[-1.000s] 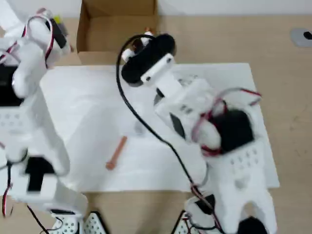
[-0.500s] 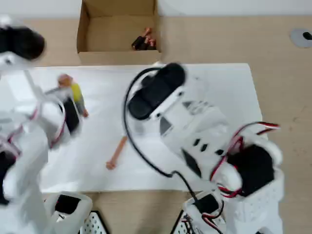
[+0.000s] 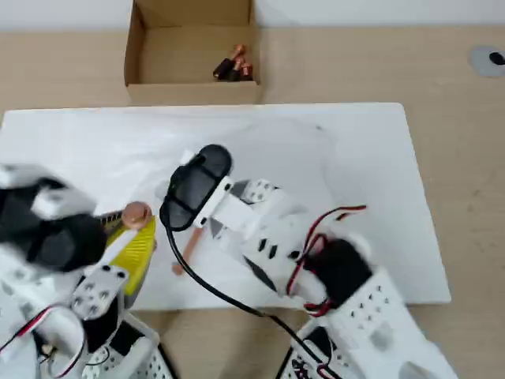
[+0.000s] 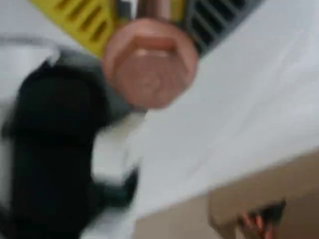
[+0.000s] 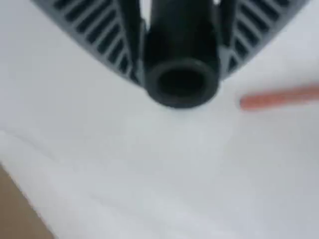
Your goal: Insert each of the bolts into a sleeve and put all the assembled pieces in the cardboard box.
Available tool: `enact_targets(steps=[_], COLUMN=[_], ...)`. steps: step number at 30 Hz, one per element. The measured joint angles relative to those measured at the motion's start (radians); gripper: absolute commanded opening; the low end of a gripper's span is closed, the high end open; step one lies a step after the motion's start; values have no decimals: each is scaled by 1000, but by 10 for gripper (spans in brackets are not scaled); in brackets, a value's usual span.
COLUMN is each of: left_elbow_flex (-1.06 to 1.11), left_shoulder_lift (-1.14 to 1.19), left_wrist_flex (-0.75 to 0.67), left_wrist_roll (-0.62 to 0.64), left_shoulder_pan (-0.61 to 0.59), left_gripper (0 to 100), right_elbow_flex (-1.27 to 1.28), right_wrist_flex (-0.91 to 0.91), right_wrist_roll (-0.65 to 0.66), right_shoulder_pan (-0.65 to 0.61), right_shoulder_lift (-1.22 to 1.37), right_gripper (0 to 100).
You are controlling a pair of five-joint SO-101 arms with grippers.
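My left gripper (image 3: 136,227) is at the sheet's front left, shut on a copper bolt (image 3: 136,214) whose hex head (image 4: 149,64) points away from its yellow finger (image 4: 79,17). In the right wrist view my right gripper (image 5: 182,45) is shut on a black sleeve (image 5: 182,84), open end outward, just above the white sheet. The right arm's black wrist (image 3: 195,185) hangs over the sheet's middle left, close to the held bolt. A second copper bolt (image 3: 183,254) (image 5: 279,97) lies loose on the sheet beside it. The cardboard box (image 3: 142,55) holds assembled pieces (image 3: 233,65).
A white sheet (image 3: 355,158) covers the wooden table (image 3: 458,142); its right half is bare. A black cable (image 3: 213,288) runs from the right arm across the loose bolt. A grey disc (image 3: 488,58) sits at the far right edge.
The right arm has pulled back from the box to the sheet's middle left. The left arm has swung from the far left toward the front, carrying the bolt near the right arm.
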Motion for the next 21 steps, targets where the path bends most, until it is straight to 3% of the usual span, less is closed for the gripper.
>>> enact_targets(steps=[9, 16, 21], left_elbow_flex=[3, 153, 370], left_shoulder_lift=[-86, -127, -267], left_wrist_flex=[-123, -201, -423], left_wrist_roll=[0, 0, 0], left_shoulder_pan=[-35, -91, -170], left_gripper=[3, 3, 3], right_elbow_flex=[396, 580, 641], right_wrist_flex=[-427, -637, -666], right_wrist_roll=[-6, -144, -245], right_shoulder_pan=[-2, -2, -25], right_shoulder_lift=[-299, -545, -672], right_gripper=[10, 10, 10])
